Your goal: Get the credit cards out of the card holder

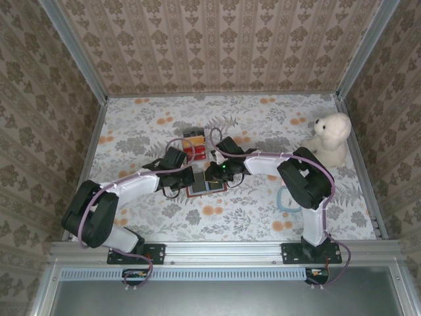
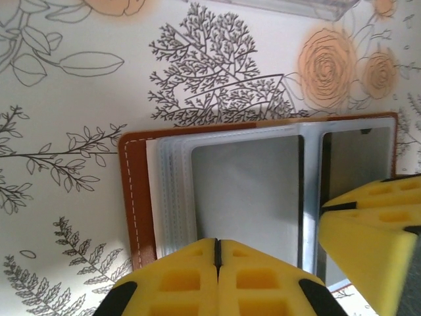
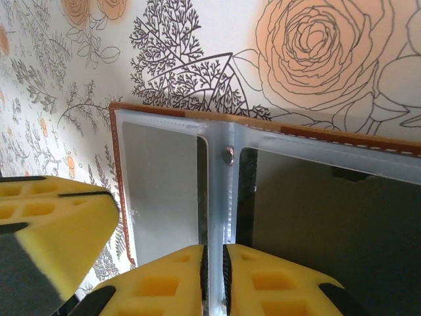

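The card holder (image 1: pixel 206 187) lies open on the flowered table between my two grippers. Its brown leather edge (image 2: pixel 138 197) frames a stack of clear plastic sleeves. Behind the sleeves, the credit cards (image 2: pixel 250 191) show as flat grey faces, and a darker one (image 3: pixel 329 217) sits in the right page. My left gripper (image 2: pixel 217 247) is shut at the near edge of the left page; whether a sleeve edge is pinched cannot be told. My right gripper (image 3: pixel 216 253) is part open over the translucent centre spine of the sleeves, just below a small rivet (image 3: pixel 228 155).
A small clear box (image 1: pixel 195 150) with black, yellow and red contents stands just behind the holder. A white teddy bear (image 1: pixel 329 139) sits at the back right and a light blue ring (image 1: pixel 287 199) lies by the right arm. Walls enclose the table on three sides.
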